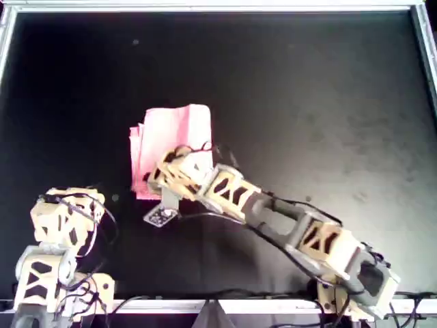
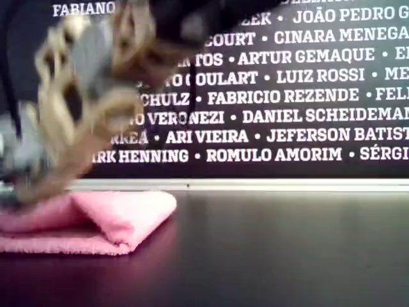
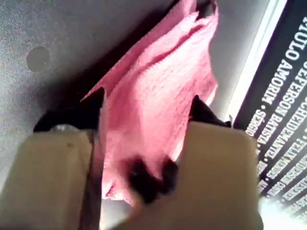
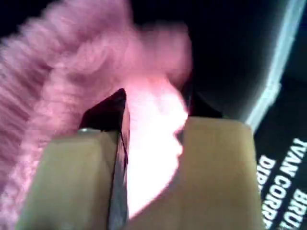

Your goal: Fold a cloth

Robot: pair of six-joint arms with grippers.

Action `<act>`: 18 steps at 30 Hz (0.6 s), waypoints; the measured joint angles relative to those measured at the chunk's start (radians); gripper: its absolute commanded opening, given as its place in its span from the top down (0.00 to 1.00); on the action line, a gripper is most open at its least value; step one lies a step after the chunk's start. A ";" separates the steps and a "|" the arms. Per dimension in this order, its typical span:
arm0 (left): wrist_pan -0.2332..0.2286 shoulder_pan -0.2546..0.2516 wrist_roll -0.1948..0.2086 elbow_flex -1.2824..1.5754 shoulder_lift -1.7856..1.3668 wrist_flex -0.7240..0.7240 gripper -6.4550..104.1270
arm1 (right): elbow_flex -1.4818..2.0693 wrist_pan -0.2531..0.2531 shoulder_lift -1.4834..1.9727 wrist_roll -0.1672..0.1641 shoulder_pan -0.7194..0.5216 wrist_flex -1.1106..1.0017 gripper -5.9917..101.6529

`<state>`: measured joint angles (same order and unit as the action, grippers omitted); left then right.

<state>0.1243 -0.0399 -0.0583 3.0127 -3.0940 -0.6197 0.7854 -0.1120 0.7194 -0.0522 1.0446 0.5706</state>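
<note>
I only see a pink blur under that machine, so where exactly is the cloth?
In the overhead view the cloth lies folded on the black table, left of centre, with an arm's gripper over its near edge.

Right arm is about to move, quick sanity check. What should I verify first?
1. Cloth folded and lying on the table: ok, layers show in the exterior view.
2. Layer edges aligned: not ok, they are staggered on the overhead view's left side.
3. Right gripper at the cloth: ok, it is over the cloth's near edge in the overhead view.
4. Right jaws holding the cloth: cannot tell, the view is blurred.
5. Left gripper clear: ok, jaws open, arm at the overhead view's lower left, apart from the cloth.
</note>
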 measured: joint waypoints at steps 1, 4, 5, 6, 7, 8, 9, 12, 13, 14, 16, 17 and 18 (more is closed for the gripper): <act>0.000 0.000 0.000 0.000 0.000 0.000 0.39 | 0.000 0.000 0.026 0.000 0.000 0.014 0.46; 0.000 0.000 0.000 0.000 0.000 0.000 0.39 | 0.000 0.000 0.100 0.000 0.000 0.040 0.46; 0.000 0.000 0.000 0.000 0.000 0.000 0.39 | 0.000 0.000 0.121 0.000 0.000 0.044 0.46; 0.000 0.000 0.000 0.000 0.000 0.000 0.39 | 0.000 0.000 0.143 0.000 0.000 0.048 0.46; 0.000 0.000 0.000 0.000 0.000 0.000 0.39 | 0.000 0.000 0.161 0.000 0.000 0.054 0.46; 0.000 0.000 0.000 0.000 0.000 0.000 0.39 | 0.002 0.000 0.183 0.000 -0.005 0.066 0.46; 0.000 0.000 0.000 0.000 0.000 0.000 0.39 | 0.006 0.000 0.206 0.000 -0.012 0.084 0.46; 0.000 0.000 0.000 0.000 0.000 0.000 0.39 | 0.049 0.000 0.295 0.000 -0.044 0.147 0.47; 0.000 0.000 0.000 0.000 0.000 0.000 0.39 | 0.077 0.000 0.328 0.000 -0.057 0.178 0.49; 0.000 0.000 0.000 0.000 0.000 0.000 0.39 | 0.109 0.000 0.365 0.000 -0.071 0.213 0.52; 0.000 0.000 0.000 0.000 0.000 0.000 0.39 | 0.186 0.000 0.437 0.006 -0.095 0.291 0.61; 0.000 0.000 0.000 0.000 0.000 0.000 0.39 | 0.229 0.000 0.476 0.009 -0.109 0.333 0.67; 0.000 0.000 0.000 0.000 0.000 0.000 0.39 | 0.273 0.000 0.517 0.009 -0.124 0.373 0.75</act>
<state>0.1243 -0.0399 -0.0583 3.0127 -3.0940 -0.6197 1.0584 -0.1120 1.2364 -0.0430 0.9204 0.9434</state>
